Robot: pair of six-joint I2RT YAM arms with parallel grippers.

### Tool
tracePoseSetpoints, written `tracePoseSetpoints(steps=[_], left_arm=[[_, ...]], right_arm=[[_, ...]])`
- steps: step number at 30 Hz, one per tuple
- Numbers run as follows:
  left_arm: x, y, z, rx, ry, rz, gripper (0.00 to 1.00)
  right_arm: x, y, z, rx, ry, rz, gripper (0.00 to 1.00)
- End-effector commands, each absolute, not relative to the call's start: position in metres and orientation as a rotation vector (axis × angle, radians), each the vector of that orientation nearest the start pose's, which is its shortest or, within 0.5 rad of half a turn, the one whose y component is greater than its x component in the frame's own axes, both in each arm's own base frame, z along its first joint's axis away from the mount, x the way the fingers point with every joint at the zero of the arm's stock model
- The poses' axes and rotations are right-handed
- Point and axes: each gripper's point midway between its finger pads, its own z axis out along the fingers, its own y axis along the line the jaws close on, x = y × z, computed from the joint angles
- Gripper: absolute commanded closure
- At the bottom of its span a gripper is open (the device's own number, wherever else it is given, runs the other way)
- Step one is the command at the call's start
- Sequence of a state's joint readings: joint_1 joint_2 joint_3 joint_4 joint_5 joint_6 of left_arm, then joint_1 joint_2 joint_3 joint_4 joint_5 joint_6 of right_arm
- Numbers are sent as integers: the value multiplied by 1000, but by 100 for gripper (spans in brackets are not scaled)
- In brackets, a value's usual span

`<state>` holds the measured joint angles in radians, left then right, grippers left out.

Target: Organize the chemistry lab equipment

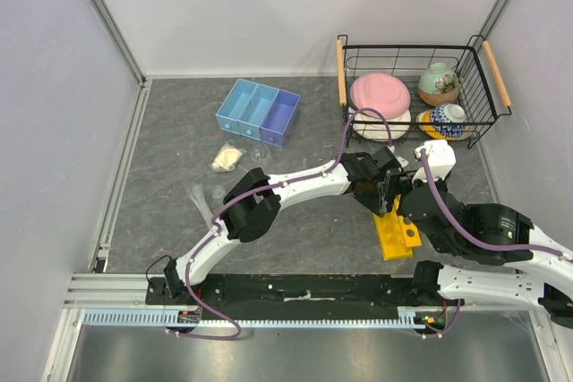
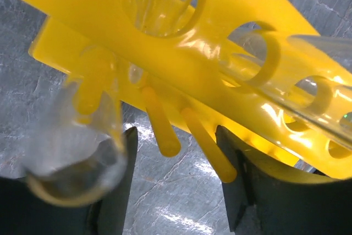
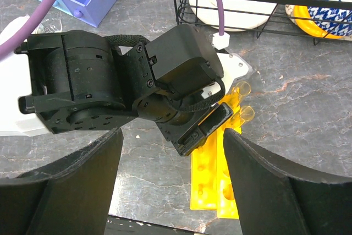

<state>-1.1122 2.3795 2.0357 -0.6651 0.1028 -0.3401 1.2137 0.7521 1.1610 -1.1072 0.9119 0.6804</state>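
Some test tubes (image 2: 159, 4) sit in the yellow rack (image 2: 209, 70), just beyond the wide-spread, empty left fingers (image 2: 236, 191). The right fingers (image 3: 275, 191) are also wide and empty. Loose glassware (image 1: 201, 194) and the cream lump (image 1: 227, 159) still lie on the bench (image 1: 179, 131), well away from both.

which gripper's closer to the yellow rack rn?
Left. The left gripper is right at the yellow rack, its pegs showing between the open fingers. The right gripper hangs open farther back, above it.

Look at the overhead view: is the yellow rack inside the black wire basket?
No, the yellow rack sits on the table, outside the black wire basket.
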Motion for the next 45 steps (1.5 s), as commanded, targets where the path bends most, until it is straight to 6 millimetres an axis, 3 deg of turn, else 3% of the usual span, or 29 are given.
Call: tracePoseSetpoints(steps=[1, 19, 24, 26, 27, 28, 32, 35, 39, 41, 42, 44, 45], left_arm=[[223, -522, 85, 1082, 2407, -660, 33], [230, -512, 144, 1057, 2342, -627, 36], [231, -506, 174, 1035, 2312, -623, 36], [229, -497, 196, 1019, 2298, -625, 36], [232, -489, 202, 993, 2297, -586, 36], [232, -480, 221, 963, 2278, -585, 36], [228, -435, 248, 869, 2301, -496, 35], [225, -396, 255, 797, 2331, -447, 34], [230, -342, 257, 667, 2375, -400, 33], [237, -315, 241, 607, 2423, -357, 33], [236, -301, 251, 569, 2407, -379, 33], [246, -276, 235, 488, 2457, -374, 33], [248, -265, 238, 448, 2453, -392, 33]], right_arm=[[172, 113, 304, -73, 1957, 216, 19], [172, 112, 306, -73, 1952, 224, 19], [172, 113, 306, -74, 1954, 226, 19], [172, 113, 307, -71, 1949, 228, 19], [173, 114, 309, -71, 1945, 232, 19], [173, 115, 309, -74, 1944, 233, 18], [175, 130, 321, -98, 1922, 289, 19], [178, 146, 339, -135, 1901, 321, 18], [183, 182, 355, -223, 1900, 369, 18], [186, 195, 371, -240, 1872, 399, 19], [190, 207, 369, -260, 1879, 386, 19], [195, 219, 384, -264, 1853, 396, 18], [201, 232, 379, -281, 1861, 368, 17]])
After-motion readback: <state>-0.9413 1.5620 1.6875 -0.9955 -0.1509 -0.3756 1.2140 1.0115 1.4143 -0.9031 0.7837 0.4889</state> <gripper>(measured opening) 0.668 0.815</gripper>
